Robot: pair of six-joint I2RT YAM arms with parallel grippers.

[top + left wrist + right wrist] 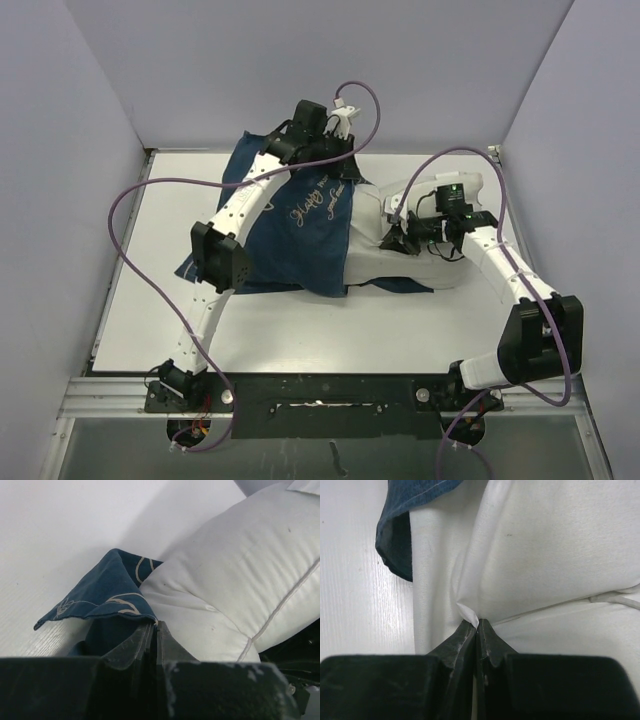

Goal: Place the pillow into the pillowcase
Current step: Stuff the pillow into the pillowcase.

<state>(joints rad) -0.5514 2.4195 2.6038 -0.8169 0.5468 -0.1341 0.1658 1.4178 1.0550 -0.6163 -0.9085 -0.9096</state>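
My left fingers are clamped on a fold of pillowcase hem near the bench's far edge. The right fingers are pinched tight on a pucker of pillow skin just right of the pillowcase's mouth. The risk I see is that thin hem bite: a hard tug could slip it, or I've caught both layers and shut the mouth. The pillow is white and lumpy, left end tucked under navy cloth, right part bare.
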